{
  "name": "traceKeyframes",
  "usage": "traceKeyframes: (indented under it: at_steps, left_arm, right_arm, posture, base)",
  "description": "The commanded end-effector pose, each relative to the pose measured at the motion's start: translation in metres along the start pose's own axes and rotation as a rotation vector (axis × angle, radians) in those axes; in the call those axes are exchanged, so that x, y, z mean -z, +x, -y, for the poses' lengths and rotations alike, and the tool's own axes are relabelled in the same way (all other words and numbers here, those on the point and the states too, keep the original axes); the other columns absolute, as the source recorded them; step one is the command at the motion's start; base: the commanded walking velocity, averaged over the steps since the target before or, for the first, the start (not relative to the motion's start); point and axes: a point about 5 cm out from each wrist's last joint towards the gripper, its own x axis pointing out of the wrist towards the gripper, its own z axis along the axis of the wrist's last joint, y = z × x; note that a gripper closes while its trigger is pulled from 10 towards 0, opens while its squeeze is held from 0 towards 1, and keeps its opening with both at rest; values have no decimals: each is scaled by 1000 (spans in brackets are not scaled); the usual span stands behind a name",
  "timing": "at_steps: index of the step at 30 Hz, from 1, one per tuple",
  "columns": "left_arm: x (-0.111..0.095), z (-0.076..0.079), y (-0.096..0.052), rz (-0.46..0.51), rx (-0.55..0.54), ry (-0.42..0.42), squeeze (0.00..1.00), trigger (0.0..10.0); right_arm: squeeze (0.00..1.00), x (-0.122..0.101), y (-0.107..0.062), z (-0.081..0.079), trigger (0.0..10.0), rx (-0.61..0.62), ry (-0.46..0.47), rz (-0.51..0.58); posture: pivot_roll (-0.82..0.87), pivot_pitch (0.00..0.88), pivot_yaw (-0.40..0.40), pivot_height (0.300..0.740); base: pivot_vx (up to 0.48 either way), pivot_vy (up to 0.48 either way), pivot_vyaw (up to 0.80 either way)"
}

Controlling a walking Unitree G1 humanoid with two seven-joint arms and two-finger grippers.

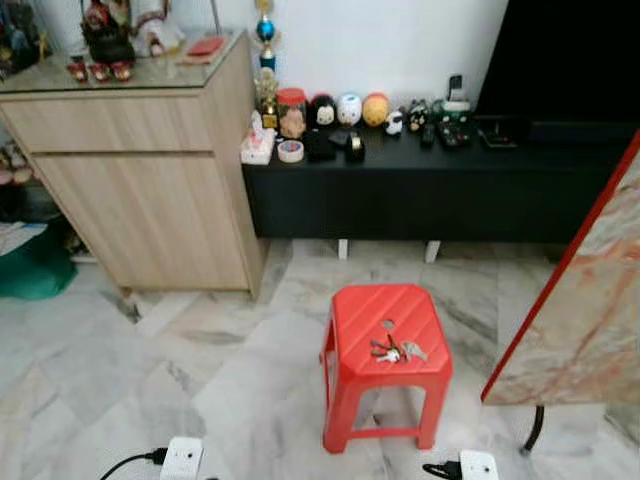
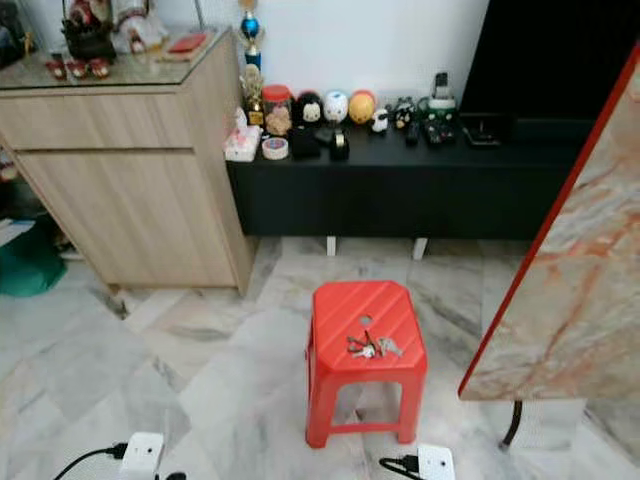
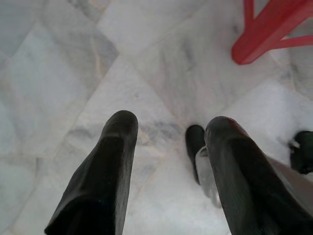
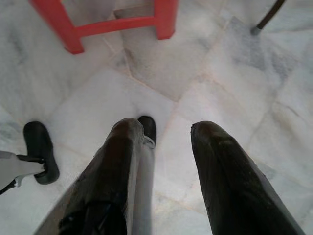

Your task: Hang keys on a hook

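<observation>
While both arms hang low over the marble floor (image 1: 230,400), I read the wrist views first. Left gripper (image 3: 168,142): fingers spread, nothing between them, tile below and a red stool leg off beyond the tips. Right gripper (image 4: 164,134): fingers likewise parted and empty, pointing down at the floor with the stool's legs and crossbar just ahead.

Next out, the red stool (image 1: 345,380) stands on the floor directly before me. Keys (image 1: 395,351) lie flat in a small bunch on its seat, just toward me from the seat's centre hole, touching nothing else.

To my right, a marble-patterned table (image 1: 590,310) with a red edge cuts into view, one dark leg reaching the floor beside the stool.

Farther off, a wooden cabinet (image 1: 140,190) stands to the left with figurines on its glass top. Beside it, a low black bench (image 1: 430,195) runs along the white wall, carrying a row of round toys, a jar, a roll of tape and remotes.
</observation>
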Motion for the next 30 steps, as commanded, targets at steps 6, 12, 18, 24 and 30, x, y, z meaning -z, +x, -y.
traceKeyframes:
  at_steps: [6, 12, 18, 24, 30]
  left_arm:
    - [-1, 1, 0, 5, 8, -22, 0, 10000]
    - [-1, 1, 0, 5, 10, -19, 0, 10000]
    - [-1, 1, 0, 4, 12, -19, 0, 10000]
    - [-1, 1, 0, 2, 15, -18, 0, 10000]
    - [-1, 1, 0, 1, 13, -17, 0, 10000]
  right_arm:
    - [0, -4, 0, 4, 10000, 23, -72, 9]
    - [0, -3, 0, 3, 10000, 13, -15, 19]
    - [0, -4, 0, 2, 10000, 11, -2, 24]
    - [0, -4, 0, 2, 10000, 5, 7, 30]
    - [0, -7, 0, 2, 10000, 5, -36, 48]
  posture:
    - [23, 0, 8, 740]
    - [21, 0, 11, 740]
    - [26, 0, 7, 740]
    - [22, 0, 9, 740]
    - [24, 0, 8, 740]
  base:
    - [0, 0, 220]
    - [0, 0, 533]
    - [80, 0, 0]
    - [244, 0, 0]
    - [252, 0, 225]
